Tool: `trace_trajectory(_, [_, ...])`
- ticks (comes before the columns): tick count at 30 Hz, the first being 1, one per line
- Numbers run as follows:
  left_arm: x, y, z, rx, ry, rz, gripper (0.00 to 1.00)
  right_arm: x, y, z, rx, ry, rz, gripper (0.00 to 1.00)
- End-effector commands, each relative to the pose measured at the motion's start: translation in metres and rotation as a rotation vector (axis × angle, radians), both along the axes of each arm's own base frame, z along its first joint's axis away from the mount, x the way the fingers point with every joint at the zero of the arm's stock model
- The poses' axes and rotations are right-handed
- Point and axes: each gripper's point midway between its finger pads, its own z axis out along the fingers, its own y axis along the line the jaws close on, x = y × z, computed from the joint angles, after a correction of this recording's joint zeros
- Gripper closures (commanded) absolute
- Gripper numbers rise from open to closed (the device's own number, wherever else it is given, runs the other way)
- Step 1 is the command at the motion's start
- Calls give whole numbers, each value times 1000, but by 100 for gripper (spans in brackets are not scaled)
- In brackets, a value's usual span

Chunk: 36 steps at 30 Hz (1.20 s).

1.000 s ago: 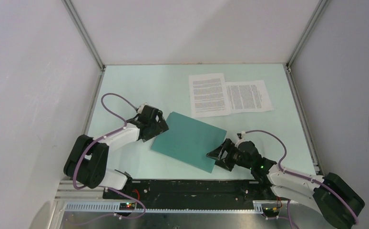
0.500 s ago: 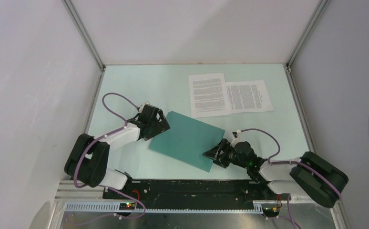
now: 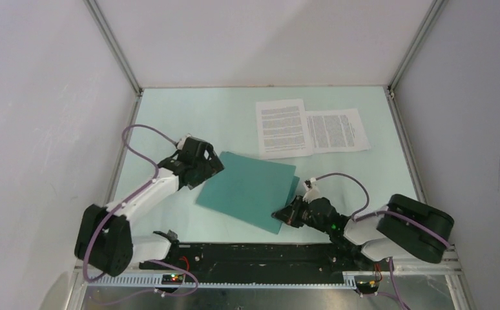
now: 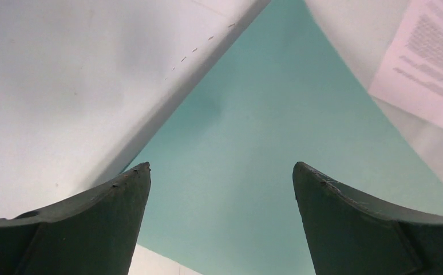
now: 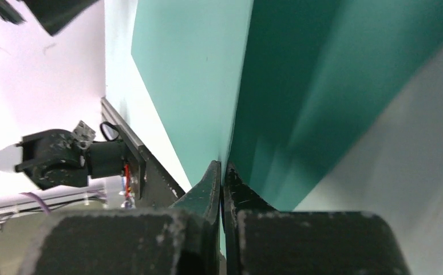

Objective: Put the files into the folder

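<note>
Now that the right gripper (image 3: pixel 277 215) has snapped shut on the folder's (image 3: pixel 247 187) lower-right edge, where a second ago its fingers stood apart, the cover shows a slight lift off the back leaf, and opening looks under way. The left gripper (image 3: pixel 214 169) hangs wide open, holding nothing, over the folder's left corner at mid-frame. Count: one folder, two grippers, and two files (image 3: pixel 283 128) lying untouched side by side on the table (image 3: pixel 189 116), upper right of centre.
</note>
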Motion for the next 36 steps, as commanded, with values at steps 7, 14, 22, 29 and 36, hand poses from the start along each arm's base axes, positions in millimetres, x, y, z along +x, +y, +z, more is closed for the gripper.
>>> trace_trajectory(7, [-5, 7, 101, -193, -130, 229, 2, 8, -1, 42, -476, -480, -55, 100])
trace_trajectory(14, [-2, 10, 170, -269, -240, 273, 2, -8, 2, 62, -681, -689, -8, 100])
trace_trajectory(22, [-2, 3, 164, -290, -186, 288, 2, -22, 17, 79, -816, -860, 38, 100])
trace_trajectory(29, [-3, 7, 137, -248, -130, 317, 9, -31, 28, 94, -861, -971, 70, 100])
trace_trajectory(36, [-7, 9, 122, -228, -95, 317, 17, -37, 29, 100, -889, -1022, 82, 97])
